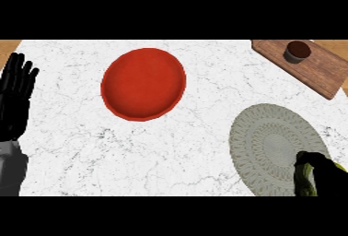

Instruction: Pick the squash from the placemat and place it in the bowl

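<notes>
The right hand (332,177) enters at the lower right corner, over the near right edge of the placemat (268,143). Its dark fingers are curled round the squash (307,177), of which only a yellow-green strip shows between hand and mat. The squash therefore lies at the placemat's near right edge, mostly hidden by the hand. Whether it rests on the mat or is already lifted cannot be told.

The placemat is a round, grey, woven disc. All positions below are given relative to it.

- Bowl (143,84): red, shallow, wide-mouthed, well apart to the upper left, with bare marble counter (170,152) between.
- Wooden board (309,69): beyond the placemat, toward the far right corner, carrying a small dark cup (297,50).
- Left hand (17,92): far to the left, at the counter's left edge, resting, fingers straight, slightly spread and pointing up.

Handling assessment: the squash is probably rigid, of moderate weight, with a smooth, curved skin that may slide within the fingers. It is unlikely to be fragile. The recommended hold is across the thickest part of the body, fingers on one side and thumb opposing, so that the load does not pivot. The transfer calls for a lift clear of the mat, then travel toward the bowl's centre.
</notes>
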`<state>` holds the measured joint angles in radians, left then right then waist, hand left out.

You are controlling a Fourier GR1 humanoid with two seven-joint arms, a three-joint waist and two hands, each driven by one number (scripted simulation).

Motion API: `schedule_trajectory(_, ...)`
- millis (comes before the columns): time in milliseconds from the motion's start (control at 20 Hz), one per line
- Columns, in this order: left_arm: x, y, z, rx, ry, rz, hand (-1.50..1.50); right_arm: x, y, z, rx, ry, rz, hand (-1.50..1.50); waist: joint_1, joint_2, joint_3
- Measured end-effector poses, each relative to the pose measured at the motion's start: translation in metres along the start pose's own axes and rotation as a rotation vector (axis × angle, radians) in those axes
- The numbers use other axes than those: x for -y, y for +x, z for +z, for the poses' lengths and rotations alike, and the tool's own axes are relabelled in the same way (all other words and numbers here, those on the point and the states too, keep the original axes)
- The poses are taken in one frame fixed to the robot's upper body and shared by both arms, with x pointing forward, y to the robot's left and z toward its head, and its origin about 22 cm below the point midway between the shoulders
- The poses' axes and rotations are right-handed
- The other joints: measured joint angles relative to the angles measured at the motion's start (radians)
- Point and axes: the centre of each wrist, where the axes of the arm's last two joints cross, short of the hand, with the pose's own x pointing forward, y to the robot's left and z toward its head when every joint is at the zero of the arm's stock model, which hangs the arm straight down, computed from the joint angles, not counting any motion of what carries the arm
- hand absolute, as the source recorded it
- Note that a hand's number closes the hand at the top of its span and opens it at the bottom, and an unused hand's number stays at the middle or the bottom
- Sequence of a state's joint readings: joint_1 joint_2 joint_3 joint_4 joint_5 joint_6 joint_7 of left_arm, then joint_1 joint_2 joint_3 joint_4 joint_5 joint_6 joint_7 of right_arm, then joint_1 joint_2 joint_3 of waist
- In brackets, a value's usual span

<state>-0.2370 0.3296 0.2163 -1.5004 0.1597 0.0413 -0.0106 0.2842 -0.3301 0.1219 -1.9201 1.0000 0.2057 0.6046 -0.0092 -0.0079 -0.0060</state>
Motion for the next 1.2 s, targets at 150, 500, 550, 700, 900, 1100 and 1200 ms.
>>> schedule_trajectory(150, 0.001, 0.002, 0.0, -0.002, -0.005, 0.002, 0.0, 0.017, -0.003, 0.024, -0.036, -0.069, 0.025, 1.5, -0.003, 0.002, 0.003)
schedule_trajectory(500, 0.001, -0.001, -0.002, -0.004, -0.007, 0.003, 0.0, 0.074, 0.017, 0.061, 0.021, -0.21, -0.03, 1.5, 0.002, 0.005, 0.004)
schedule_trajectory(550, -0.001, -0.003, 0.0, -0.004, -0.008, 0.007, 0.0, 0.077, 0.021, 0.062, 0.037, -0.219, -0.033, 1.5, 0.003, 0.005, 0.004)
schedule_trajectory(700, 0.004, -0.003, 0.001, -0.004, -0.01, 0.009, 0.0, 0.088, 0.036, 0.063, 0.091, -0.261, -0.042, 1.5, 0.005, 0.004, 0.004)
schedule_trajectory(900, 0.008, -0.004, 0.001, -0.005, -0.019, 0.005, 0.0, 0.106, 0.062, 0.065, 0.174, -0.329, -0.111, 1.5, 0.011, 0.003, 0.003)
schedule_trajectory(1100, 0.011, -0.001, -0.002, -0.001, -0.026, 0.005, 0.0, 0.122, 0.094, 0.074, 0.28, -0.377, -0.242, 1.5, 0.019, 0.003, 0.002)
schedule_trajectory(1200, 0.012, 0.001, -0.003, 0.003, -0.031, 0.007, 0.0, 0.13, 0.112, 0.079, 0.343, -0.388, -0.304, 1.5, 0.023, 0.004, 0.002)
